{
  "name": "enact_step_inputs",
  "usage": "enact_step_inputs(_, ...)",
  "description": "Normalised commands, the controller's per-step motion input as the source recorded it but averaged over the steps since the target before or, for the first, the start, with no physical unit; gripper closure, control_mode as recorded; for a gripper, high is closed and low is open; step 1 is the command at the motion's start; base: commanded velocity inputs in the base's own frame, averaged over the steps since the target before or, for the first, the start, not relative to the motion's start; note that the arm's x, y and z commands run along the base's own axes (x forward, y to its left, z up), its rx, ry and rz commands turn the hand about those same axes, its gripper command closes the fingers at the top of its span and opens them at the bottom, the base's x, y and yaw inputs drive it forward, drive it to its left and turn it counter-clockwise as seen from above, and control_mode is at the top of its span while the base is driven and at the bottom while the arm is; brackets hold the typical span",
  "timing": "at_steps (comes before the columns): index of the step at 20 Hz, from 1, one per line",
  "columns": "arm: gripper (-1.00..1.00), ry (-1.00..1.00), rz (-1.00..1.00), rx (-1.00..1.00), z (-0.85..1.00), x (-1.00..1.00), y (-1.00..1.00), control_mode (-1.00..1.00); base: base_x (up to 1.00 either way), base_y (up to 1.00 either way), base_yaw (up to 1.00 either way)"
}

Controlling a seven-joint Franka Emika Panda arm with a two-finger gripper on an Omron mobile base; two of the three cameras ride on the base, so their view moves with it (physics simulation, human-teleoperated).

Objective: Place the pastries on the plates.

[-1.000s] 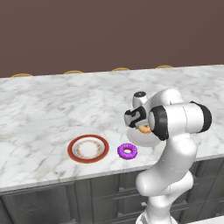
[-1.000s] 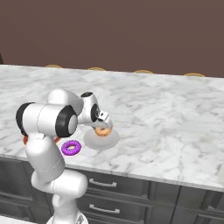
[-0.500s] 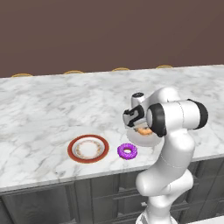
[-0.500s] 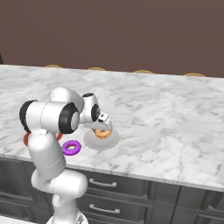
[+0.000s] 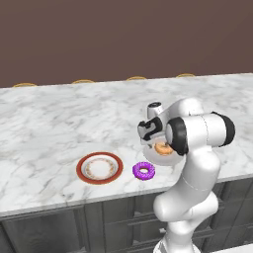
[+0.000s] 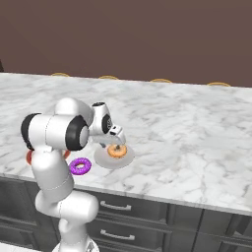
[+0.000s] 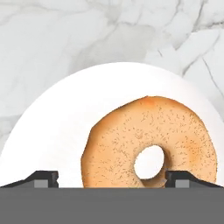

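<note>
The orange-brown ring pastry [image 7: 127,131] lies on the plain white plate [image 7: 61,118], off to one side of its centre. My gripper [image 7: 111,178] hovers just above it, open, with the fingertips [image 7: 46,177] spread wide and holding nothing. From the base views, the gripper [image 5: 148,131] [image 6: 116,135] hangs over the pastry [image 5: 162,147] [image 6: 117,151] and white plate [image 5: 152,155] [image 6: 104,160]. The purple frosted donut [image 5: 144,171] [image 6: 80,166] rests on the counter between the two plates. To its left the red-brown rimmed plate [image 5: 82,165] holds nothing.
The marble counter [image 5: 59,123] stretches wide to the left and back, with its front edge just beyond the plates. Dark drawers [image 6: 147,221] run below. Several tan chair backs [image 5: 82,81] peek over the far edge.
The arm's elbow has swung slightly and the hand has barely shifted over the white plate. The pastry has come down from the gripper onto the white plate; the donut and both plates have stayed put.
</note>
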Motion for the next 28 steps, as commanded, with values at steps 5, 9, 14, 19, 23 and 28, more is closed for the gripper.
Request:
enact_step_inputs(5, -1.00, 0.00, 0.01, -0.01, 0.41, -0.43, 0.48, -1.00, 0.00, 0.00, 0.00)
enact_step_inputs(9, -1.00, 0.18, 0.00, 0.00, 0.23, -0.39, 0.57, -1.00, 0.00, 0.00, 0.00)
enact_step_inputs(14, -1.00, 0.25, 0.01, 0.00, 0.02, -0.26, 0.47, -1.00, 0.00, 0.00, 0.00)
enact_step_inputs(19, -1.00, 0.15, 0.06, 0.00, 0.00, -0.39, 0.55, -1.00, 0.00, 0.00, 0.00)
enact_step_inputs(23, -1.00, 0.00, 0.03, 0.00, 0.00, -0.51, 0.41, -1.00, 0.00, 0.00, 0.00)
enact_step_inputs(28, -1.00, 0.01, 0.00, 0.00, -0.01, -0.38, 0.19, -1.00, 0.00, 0.00, 0.00)
